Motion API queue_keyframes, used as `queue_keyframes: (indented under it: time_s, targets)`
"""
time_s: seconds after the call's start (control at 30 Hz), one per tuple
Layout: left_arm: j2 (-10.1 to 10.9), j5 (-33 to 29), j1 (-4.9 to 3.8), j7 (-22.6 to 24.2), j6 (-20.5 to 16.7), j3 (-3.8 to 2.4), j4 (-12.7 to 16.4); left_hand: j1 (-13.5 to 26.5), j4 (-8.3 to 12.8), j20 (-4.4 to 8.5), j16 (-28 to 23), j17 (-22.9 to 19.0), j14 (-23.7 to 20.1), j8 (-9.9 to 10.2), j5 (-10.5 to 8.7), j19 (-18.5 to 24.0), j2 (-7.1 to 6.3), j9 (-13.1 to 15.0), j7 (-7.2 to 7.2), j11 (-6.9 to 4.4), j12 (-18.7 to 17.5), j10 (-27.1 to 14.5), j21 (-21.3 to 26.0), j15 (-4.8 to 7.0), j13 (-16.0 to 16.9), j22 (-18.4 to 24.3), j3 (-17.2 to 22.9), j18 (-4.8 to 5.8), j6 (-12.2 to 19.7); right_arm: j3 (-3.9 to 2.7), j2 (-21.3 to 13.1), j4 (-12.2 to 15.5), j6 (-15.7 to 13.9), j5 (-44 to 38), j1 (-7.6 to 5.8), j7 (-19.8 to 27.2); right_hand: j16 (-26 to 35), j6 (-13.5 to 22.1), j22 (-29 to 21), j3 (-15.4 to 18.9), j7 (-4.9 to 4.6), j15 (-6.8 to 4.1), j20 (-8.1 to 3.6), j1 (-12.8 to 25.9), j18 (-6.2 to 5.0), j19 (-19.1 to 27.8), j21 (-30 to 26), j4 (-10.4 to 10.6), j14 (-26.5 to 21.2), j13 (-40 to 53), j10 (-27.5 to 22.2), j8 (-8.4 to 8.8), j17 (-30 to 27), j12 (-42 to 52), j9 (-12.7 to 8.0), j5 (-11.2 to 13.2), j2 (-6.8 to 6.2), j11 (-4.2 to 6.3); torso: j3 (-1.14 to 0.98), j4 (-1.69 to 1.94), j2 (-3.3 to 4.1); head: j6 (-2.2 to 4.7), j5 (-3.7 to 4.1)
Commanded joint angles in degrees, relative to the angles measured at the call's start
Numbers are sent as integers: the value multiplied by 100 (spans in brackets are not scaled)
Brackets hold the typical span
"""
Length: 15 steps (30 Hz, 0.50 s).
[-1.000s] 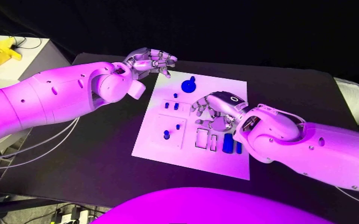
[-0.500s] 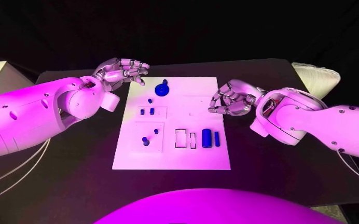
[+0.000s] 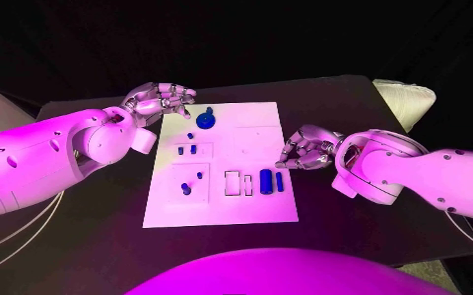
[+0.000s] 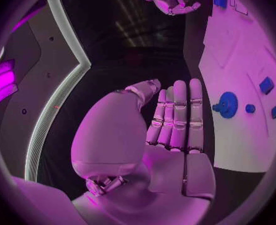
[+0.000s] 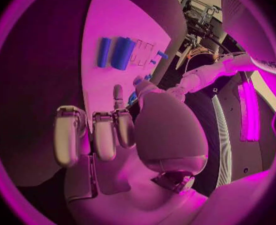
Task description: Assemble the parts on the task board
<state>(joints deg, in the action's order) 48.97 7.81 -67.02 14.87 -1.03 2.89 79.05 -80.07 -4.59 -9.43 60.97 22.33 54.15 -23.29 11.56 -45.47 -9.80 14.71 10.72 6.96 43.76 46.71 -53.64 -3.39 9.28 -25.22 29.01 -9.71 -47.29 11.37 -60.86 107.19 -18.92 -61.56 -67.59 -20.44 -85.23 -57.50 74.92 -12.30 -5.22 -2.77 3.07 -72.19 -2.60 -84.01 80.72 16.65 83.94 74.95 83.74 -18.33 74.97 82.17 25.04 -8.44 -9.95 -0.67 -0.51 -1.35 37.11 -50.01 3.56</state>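
Probably the small blue parts [image 3: 266, 180] are light, stiff and slick, best pinched across their short sides. They lie on the task board [image 3: 247, 145], mid-table. The right robot hand [image 3: 307, 149] hovers just off the board's right edge, fingers curled, holding nothing; the left robot hand [image 3: 158, 100], fingers loosely apart and empty, hangs near the board's far-left corner.

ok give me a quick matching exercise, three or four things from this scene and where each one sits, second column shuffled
Things:
1. round blue gear-shaped part
2. two blue cylinder parts lying on their sides
3. left hand
4. right hand

Places:
A. just off the white task board's right edge
B. at the board's far end
C. beyond the board's far left corner
D. near the board's right side, beside the empty rectangular slots

Pairs: 1-B, 2-D, 3-C, 4-A
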Motion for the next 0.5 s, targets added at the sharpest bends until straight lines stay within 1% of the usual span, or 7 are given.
queue_keyframes:
  time_s: [0.03,0.23,0.33,0.37,0.4,0.5]
  targets:
    - [9,-7,7,85,48,-4,43,-39,-34,-4,-34,-8,6,38,17,-23,-3,-9,6,26,-20,10,34,-18,-5,5,-1,-78,15,10,86,26,56,-547,80,-387,-46,-105,1305,102,14,-42,-20,110,105,-396,70,9,428,636,153,-41,676,36,38,-11,26,6,15,14,8,1,-15]
    - [32,-7,9,84,44,-4,71,-38,-41,-4,-34,-8,6,40,17,-27,-4,-11,7,27,-19,8,41,-19,-7,10,-4,-78,17,18,223,-13,86,-794,186,-518,-74,-164,1322,286,52,-66,-37,285,117,-409,149,14,437,728,194,-94,729,89,104,18,85,35,33,22,13,1,-19]
    - [40,-7,9,84,43,-4,81,-38,-41,-4,-34,-8,6,40,17,-27,-4,-11,7,27,-19,8,41,-19,-7,10,-4,-78,17,20,290,-42,123,-832,225,-580,-88,-196,1324,441,78,-83,-51,371,118,-410,167,15,442,777,216,-150,757,116,180,25,102,58,32,10,9,1,-34]
    - [42,-7,9,84,44,-5,83,-37,-43,-5,-34,-8,6,40,17,-27,-4,-11,8,27,-20,8,42,-19,-7,10,-5,-78,17,21,311,-47,125,-835,238,-591,-87,-192,1324,500,84,-88,-54,410,118,-409,168,12,441,783,217,-162,756,115,204,-56,106,60,30,6,11,1,-41]
    - [44,-8,9,83,44,-5,85,-33,-48,-5,-33,-7,6,40,17,-28,-3,-11,9,28,-20,7,45,-20,-8,12,-7,-77,17,21,337,-52,126,-839,255,-601,-82,-175,1322,622,87,-92,-62,476,117,-405,166,12,438,785,212,-180,751,105,250,-248,102,68,26,2,13,1,-47]
    - [47,-8,9,82,48,-5,89,-33,-48,-5,-33,-7,6,40,17,-28,-3,-11,9,28,-20,7,45,-20,-8,12,-7,-77,17,23,405,-62,118,-845,300,-614,-75,-152,1316,772,90,-94,-64,524,113,-397,146,15,435,777,202,-197,742,82,300,-242,113,68,21,3,17,1,-60]
